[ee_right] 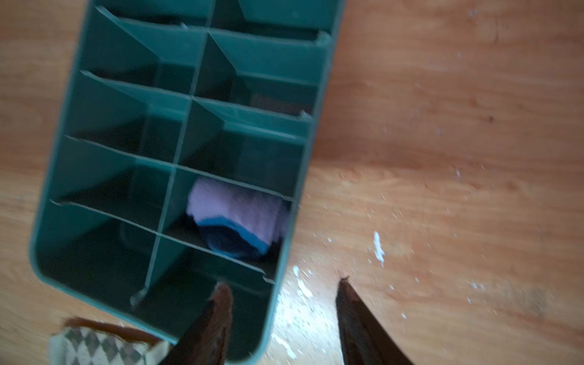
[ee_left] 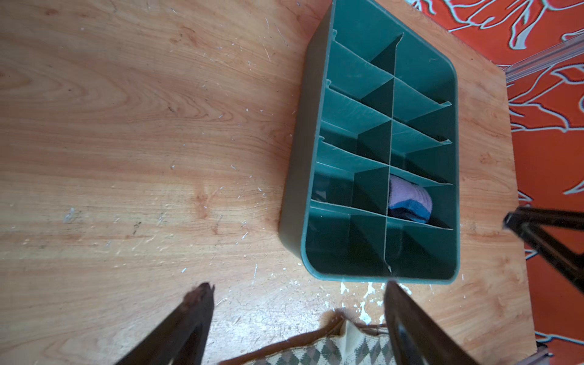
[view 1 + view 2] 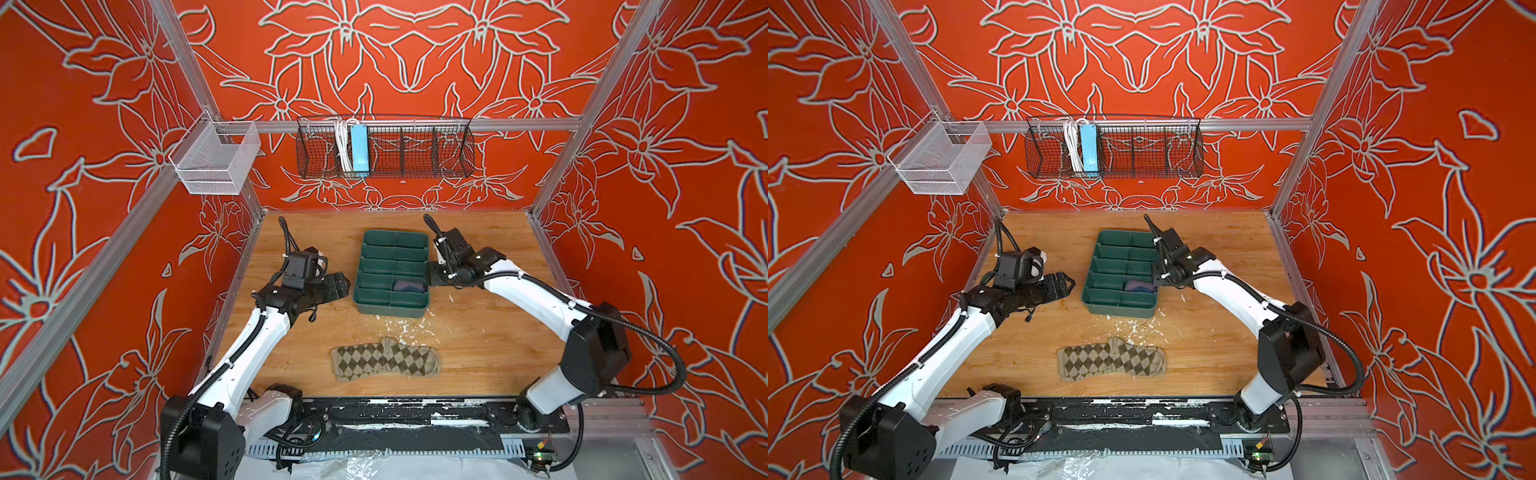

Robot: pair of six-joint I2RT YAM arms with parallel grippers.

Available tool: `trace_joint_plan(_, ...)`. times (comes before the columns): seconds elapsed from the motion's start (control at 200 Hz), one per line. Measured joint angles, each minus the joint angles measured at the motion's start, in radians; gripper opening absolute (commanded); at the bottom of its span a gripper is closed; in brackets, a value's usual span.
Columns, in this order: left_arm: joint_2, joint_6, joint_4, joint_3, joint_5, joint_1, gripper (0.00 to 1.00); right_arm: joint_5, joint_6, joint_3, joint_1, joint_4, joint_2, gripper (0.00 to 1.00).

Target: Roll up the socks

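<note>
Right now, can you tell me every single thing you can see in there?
Argyle sock: one, beige with olive-brown diamonds, flat near the table's front edge.
Purple sock: one, purple and navy, bundled in the tray's right column, second compartment from the front.
Tray: one, green, divided, mid-table.
Table: one, wooden, white-flecked.
Wire basket: one, black, on the back rail.
Power strip: one, blue with white cable, inside the wire basket.
Mesh basket: one, white, on the left rail.
Left claw: one, black, open, left of the tray.
Right claw: one, black, open, at the tray's right side.
</note>
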Motion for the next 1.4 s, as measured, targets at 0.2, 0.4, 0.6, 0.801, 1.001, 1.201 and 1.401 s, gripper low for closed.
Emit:
trace_joint_plan(0.2, -0.001, 0.012, -0.006, 0.000, -0.025, 0.000, 0.85, 0.024, 0.046, 0.229, 0.096, -0.036, 0.160, 0.52)
trace_joint_plan(0.4, 0.000, 0.012, -0.007, 0.000, -0.026, 0.000, 0.86, 0.040, 0.127, 0.388, 0.136, -0.066, 0.330, 0.51)
trace_joint_plan(0.6, 0.012, 0.015, -0.007, 0.000, -0.029, 0.000, 0.87, 0.048, 0.170, 0.521, 0.132, -0.113, 0.483, 0.50)
trace_joint_plan(0.801, 0.028, 0.021, -0.007, 0.000, -0.036, 0.000, 0.87, 0.045, 0.200, 0.643, 0.131, -0.147, 0.586, 0.49)
trace_joint_plan(1.001, 0.028, 0.023, -0.007, 0.000, -0.051, 0.000, 0.87, 0.076, 0.240, 0.654, 0.131, -0.157, 0.625, 0.41)
trace_joint_plan(1.201, 0.028, 0.023, -0.007, 0.000, -0.056, 0.000, 0.88, 0.108, 0.264, 0.638, 0.131, -0.142, 0.628, 0.31)
trace_joint_plan(1.401, 0.027, 0.023, -0.007, 0.000, -0.072, 0.000, 0.88, 0.132, 0.269, 0.660, 0.131, -0.142, 0.658, 0.23)
